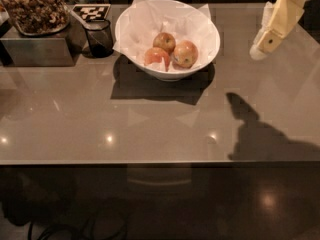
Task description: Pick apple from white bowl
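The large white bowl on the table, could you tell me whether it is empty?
Not empty: the paper-lined white bowl holds three apples, the largest yellowish-red apple included. The gripper hangs upper right, clear of it.

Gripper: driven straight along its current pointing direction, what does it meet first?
Likely the bare table right of the white bowl, not the apple. The gripper hangs at upper right, tip angled down and slightly left. Depth is unclear, so the bowl's rim can't be ruled out.

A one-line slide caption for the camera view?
Gripper upper right, apart from the white bowl; the apple lies inside beside two smaller apples.
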